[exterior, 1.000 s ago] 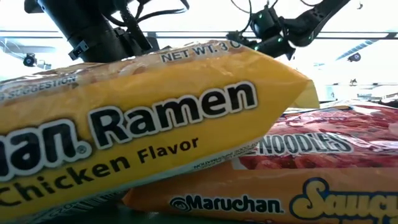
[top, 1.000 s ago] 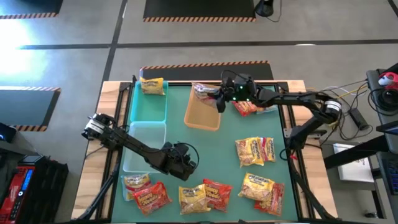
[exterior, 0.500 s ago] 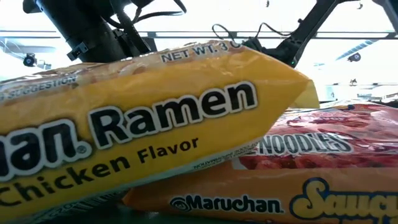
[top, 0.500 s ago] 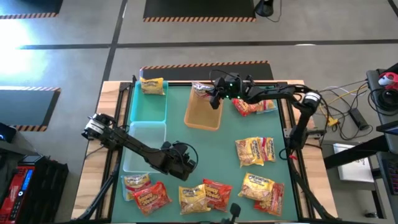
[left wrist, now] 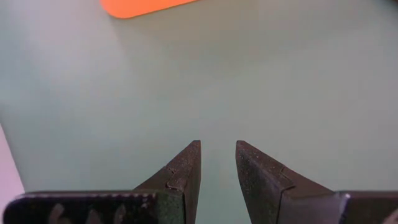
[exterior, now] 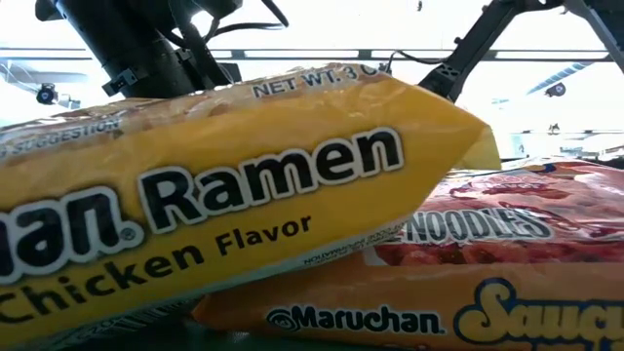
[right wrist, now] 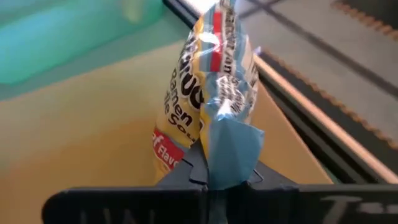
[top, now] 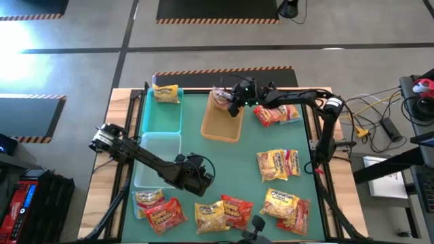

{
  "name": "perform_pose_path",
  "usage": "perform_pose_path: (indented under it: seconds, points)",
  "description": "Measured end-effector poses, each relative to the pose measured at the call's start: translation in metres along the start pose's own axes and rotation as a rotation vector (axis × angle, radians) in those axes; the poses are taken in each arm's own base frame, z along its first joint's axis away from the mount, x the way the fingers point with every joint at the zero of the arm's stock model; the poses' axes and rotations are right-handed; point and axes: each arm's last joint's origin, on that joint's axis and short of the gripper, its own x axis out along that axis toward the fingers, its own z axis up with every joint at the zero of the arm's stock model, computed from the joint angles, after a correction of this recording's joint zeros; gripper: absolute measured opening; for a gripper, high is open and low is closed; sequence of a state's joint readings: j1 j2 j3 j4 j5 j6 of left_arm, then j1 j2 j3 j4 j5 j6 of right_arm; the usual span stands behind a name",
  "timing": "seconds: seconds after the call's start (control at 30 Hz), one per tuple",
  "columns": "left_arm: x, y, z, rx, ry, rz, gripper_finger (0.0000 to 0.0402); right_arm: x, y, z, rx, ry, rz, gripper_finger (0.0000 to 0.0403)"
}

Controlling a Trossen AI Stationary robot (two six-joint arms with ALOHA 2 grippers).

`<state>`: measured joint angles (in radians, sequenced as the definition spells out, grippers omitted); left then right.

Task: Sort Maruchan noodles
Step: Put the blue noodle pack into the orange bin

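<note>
Tan tray [top: 218,126], far edge: right gripper [top: 231,103] clamped on noodle packet [right wrist: 214,93]; tray floor bare. Left gripper [left wrist: 217,163] slightly parted over open green mat [top: 230,163].

The left gripper [left wrist: 217,163] hangs over a bare green mat [left wrist: 261,74], its two dark fingers [left wrist: 183,171] slightly parted, with an orange tray's edge [left wrist: 140,6] well ahead of the tips

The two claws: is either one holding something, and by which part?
The right gripper pinches a noodle packet by its crimped blue end, over the tan tray. The left gripper holds nothing.
</note>
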<state>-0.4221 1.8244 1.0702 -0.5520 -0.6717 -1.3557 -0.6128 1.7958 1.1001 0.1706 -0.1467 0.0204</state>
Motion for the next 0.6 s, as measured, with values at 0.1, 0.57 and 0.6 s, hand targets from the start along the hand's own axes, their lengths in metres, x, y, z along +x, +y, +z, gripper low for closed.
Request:
perform_pose_path:
  seconds: [0.1, 0.57, 0.6]
  points:
    - [0.000, 0.000, 0.000, 0.000, 0.000, 0.003, 0.0084, -0.001, 0.000, 0.007, -0.009, 0.033, -0.001, 0.0024]
    - [0.000, 0.001, -0.001, -0.004, 0.006, 0.012, 0.0084, -0.016, -0.001, 0.054, -0.031, 0.142, -0.101, 0.0129]
    - [0.000, 0.001, -0.001, -0.005, 0.006, 0.012, 0.0084, -0.018, -0.001, 0.056, -0.035, 0.169, -0.126, 0.0133]
